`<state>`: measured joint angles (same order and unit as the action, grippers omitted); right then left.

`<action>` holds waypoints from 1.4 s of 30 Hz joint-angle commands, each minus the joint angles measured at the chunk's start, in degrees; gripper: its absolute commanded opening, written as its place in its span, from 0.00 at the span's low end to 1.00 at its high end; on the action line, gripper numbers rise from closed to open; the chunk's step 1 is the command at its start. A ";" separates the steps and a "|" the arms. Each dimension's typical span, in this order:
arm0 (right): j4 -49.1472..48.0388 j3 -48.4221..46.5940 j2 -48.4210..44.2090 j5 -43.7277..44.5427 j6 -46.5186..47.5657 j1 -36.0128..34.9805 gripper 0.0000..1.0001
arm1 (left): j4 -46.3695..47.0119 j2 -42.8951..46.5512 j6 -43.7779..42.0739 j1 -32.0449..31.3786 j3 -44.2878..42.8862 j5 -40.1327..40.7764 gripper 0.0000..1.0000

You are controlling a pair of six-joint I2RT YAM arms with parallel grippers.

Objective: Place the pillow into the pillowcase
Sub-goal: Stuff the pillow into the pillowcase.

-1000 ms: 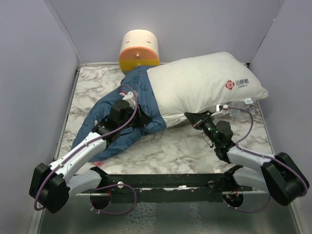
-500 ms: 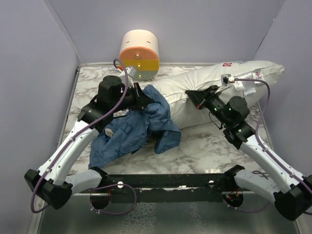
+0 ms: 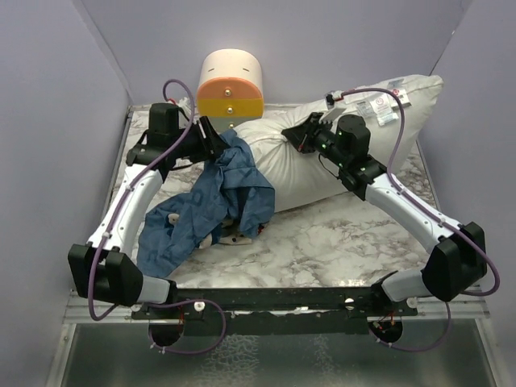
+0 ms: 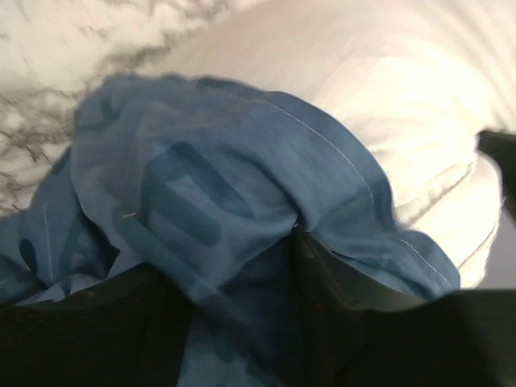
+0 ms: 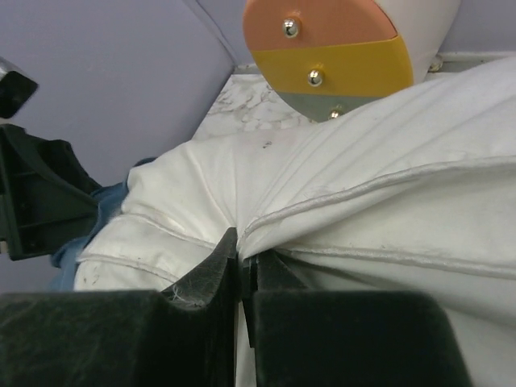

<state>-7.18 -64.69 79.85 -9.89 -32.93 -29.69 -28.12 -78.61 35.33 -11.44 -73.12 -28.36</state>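
The white pillow [image 3: 294, 173] is lifted off the marble table, its tagged end [image 3: 387, 101] raised toward the back right. My right gripper [image 3: 301, 137] is shut on a fold of the pillow [image 5: 387, 201] along its piped seam, and the fingers [image 5: 201, 282] pinch the fabric. The blue pillowcase [image 3: 201, 214] hangs in a crumpled bunch from my left gripper [image 3: 215, 145] down to the table, left of the pillow. In the left wrist view the pillowcase [image 4: 201, 161] lies bunched between the gripper's [image 4: 242, 270] parted fingers, with the pillow [image 4: 363, 81] just beyond.
A cream-and-orange cylinder [image 3: 231, 85] stands at the back wall, between the two grippers, and shows close above the pillow in the right wrist view [image 5: 330, 40]. Grey walls close in the table [image 3: 339, 234] on the left, back and right.
Both arms have risen and swung toward the back. The pillow was lifted higher and tilted more. The pillowcase was pulled up, and the left fingers have parted.
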 commanded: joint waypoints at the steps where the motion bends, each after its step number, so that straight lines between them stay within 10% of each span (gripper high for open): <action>1: -2.48 -4.14 2.23 0.14 2.56 -0.45 0.02 | -6.48 3.94 -6.62 1.16 -7.90 14.24 0.65; 16: -7.39 -4.59 9.65 -2.33 -3.27 -0.45 0.01 | -12.42 24.10 16.63 -8.50 -2.14 15.74 0.67; 24: -8.96 -4.77 11.37 -2.72 -4.89 -0.45 0.01 | 10.22 30.04 38.62 -21.96 18.14 26.55 0.72; 42: -9.40 -3.02 9.74 -3.67 -6.33 -0.45 0.01 | 23.23 20.64 36.13 -32.05 19.13 58.63 0.65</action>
<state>-16.29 -68.69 89.56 -9.87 -38.70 -29.39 -9.34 -58.52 70.43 -43.24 -53.95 23.64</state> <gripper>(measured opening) 0.029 0.710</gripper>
